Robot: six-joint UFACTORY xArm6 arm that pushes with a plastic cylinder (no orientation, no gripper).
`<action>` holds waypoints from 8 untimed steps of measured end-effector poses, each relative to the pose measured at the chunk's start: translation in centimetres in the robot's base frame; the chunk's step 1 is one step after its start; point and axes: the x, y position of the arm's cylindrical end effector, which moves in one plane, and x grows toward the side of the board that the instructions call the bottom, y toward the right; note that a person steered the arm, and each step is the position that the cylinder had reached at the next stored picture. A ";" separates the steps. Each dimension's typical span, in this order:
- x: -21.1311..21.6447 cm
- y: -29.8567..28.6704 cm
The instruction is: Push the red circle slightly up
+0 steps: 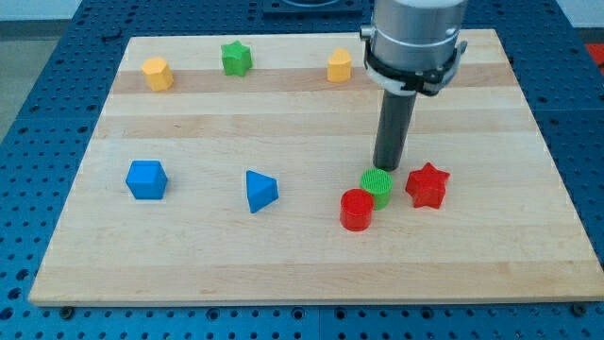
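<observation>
The red circle (357,209) sits on the wooden board (189,264) at the lower middle-right. A green circle (377,185) touches its upper right side. A red star (427,185) lies just right of the green circle. My tip (388,167) stands just above the green circle, up and to the right of the red circle, not touching the red circle.
A blue triangle (260,191) and a blue hexagon-like block (146,179) lie to the left. A yellow block (157,73), a green star (236,59) and another yellow block (339,66) stand along the view's top.
</observation>
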 end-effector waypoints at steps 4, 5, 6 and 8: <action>1.8 14.2; 5.3 15.9; 9.2 14.6; 11.7 5.7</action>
